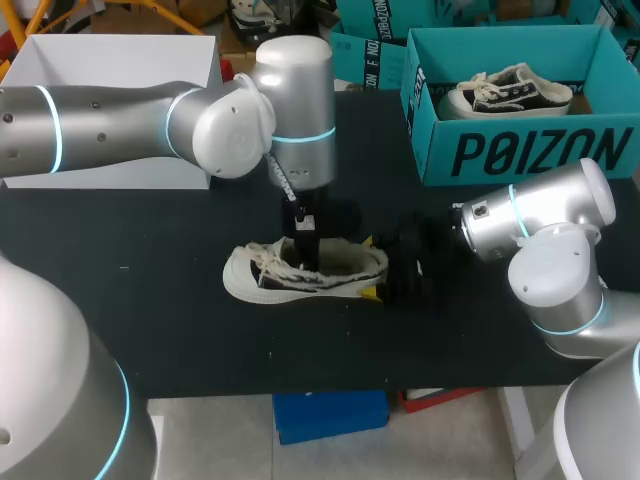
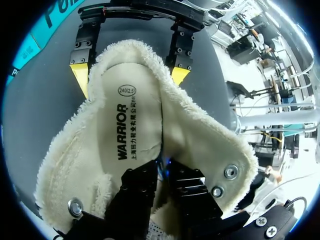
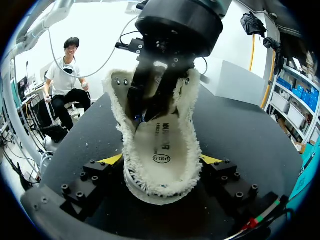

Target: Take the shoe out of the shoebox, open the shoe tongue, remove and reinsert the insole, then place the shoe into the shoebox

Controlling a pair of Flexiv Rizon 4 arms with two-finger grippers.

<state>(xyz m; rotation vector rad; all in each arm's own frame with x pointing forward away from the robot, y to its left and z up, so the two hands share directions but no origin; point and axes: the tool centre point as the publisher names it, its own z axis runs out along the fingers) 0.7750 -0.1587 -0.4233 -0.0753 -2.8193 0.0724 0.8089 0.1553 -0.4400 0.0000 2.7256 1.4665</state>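
**Fleece-lined sneaker held at the middle of the tabletop, both arms on it**

A pale, fleece-lined sneaker [image 1: 300, 275] sits upright on its sole at the middle of the black tabletop [image 1: 120, 300], out of the box. Its toe points to the left edge and its heel to the right edge. My right gripper [image 3: 161, 160] comes in low from the right edge, and its two yellow tips press the heel collar from either side, clamping the sneaker. My left gripper [image 2: 164, 167] reaches straight down through the wide-open mouth of the sneaker. Its tips are in plain view down at the printed insole [image 2: 132, 135], which lies flat inside. I cannot tell whether that claw is closed on anything. The teal shoebox [image 1: 520, 150] stands at the far right corner with a second dark sneaker [image 1: 505, 92] inside it. A white box [image 1: 120, 60] sits at the far left corner.
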